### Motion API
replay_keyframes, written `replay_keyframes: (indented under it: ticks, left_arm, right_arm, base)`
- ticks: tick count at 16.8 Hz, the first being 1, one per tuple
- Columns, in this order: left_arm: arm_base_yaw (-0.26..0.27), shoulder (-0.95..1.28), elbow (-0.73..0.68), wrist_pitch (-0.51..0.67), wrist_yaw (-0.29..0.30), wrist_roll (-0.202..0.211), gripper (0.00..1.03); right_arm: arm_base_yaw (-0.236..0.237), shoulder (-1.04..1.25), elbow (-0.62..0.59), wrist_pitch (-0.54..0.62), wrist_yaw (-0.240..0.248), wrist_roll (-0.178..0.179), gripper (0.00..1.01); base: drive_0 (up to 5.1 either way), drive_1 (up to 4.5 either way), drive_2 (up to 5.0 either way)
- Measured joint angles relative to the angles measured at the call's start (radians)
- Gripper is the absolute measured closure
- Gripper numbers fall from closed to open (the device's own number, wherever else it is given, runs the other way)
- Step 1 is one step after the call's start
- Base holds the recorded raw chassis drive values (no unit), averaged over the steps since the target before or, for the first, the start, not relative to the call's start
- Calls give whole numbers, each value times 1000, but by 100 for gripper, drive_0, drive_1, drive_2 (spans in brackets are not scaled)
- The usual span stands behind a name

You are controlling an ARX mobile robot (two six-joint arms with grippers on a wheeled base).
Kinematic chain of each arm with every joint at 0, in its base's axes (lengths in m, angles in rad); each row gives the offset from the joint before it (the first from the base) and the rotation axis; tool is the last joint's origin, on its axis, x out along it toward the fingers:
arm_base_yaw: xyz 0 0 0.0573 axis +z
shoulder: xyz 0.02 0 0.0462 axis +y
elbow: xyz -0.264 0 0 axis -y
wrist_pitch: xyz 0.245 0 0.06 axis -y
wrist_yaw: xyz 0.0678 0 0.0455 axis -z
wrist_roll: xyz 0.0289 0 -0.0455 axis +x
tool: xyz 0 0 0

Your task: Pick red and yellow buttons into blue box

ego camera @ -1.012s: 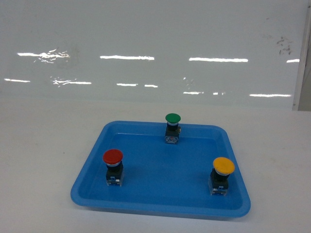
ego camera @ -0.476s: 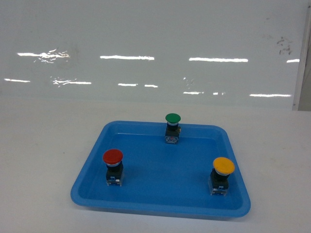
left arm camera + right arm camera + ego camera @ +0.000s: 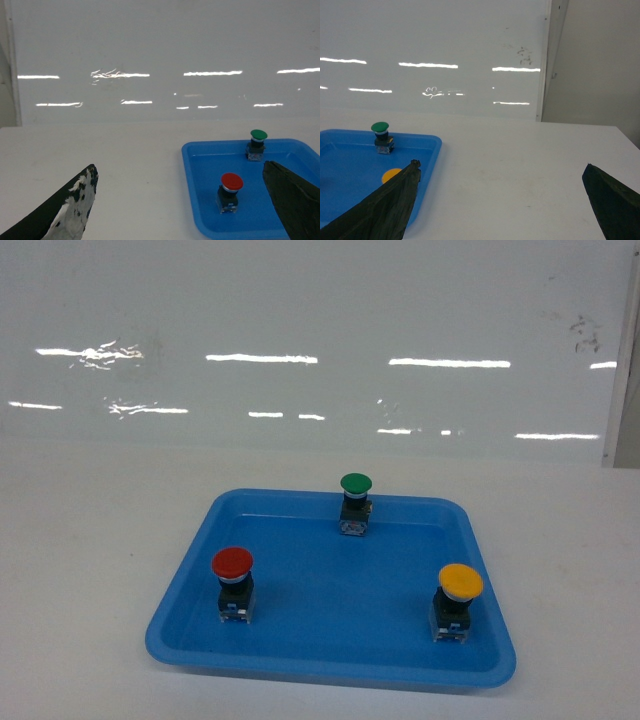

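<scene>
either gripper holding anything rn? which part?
Nothing held. Left gripper and right gripper are open and empty; red button and yellow button stand in the blue box.

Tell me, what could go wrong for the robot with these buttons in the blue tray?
The red button and yellow button stand upright on narrow bodies with wide caps, so a bump could tip them over.

The green button stands in the same blue tray, so the robot might grab the wrong one.

The left gripper and right gripper are open and off to the sides, so reaching in could knock the tray's rim and shove it.
</scene>
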Motion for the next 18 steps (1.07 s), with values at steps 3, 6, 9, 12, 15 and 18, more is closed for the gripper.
replay_keyframes:
  ticks: [3,6,9,12,15,18]
  left_arm:
    - [3,148,80,120,30,24,5]
    - [-3,336,134,229,63,42,5]
    - [-33,550,190,369,71,54,5]
    - [-49,723,232,481,56,71,5]
    - [-49,926,285,568,39,89,5]
    - [-59,1011,322,586,18,108,5]
  right_arm:
    - [-27,166,81,150,-38,0,3]
    - [-52,409,171,302,-69,-3,3]
    - [-19,631,240,432,-57,-12,3]
    - [28,746,270,475,-49,-27,3]
    - [98,892,344,547,-21,-64,3]
    - [117,977,382,544,-13,-96,3]
  base:
    - [0,0,0]
    - [0,0,0]
    - [0,0,0]
    - [0,0,0]
    - [0,0,0]
    - [0,0,0]
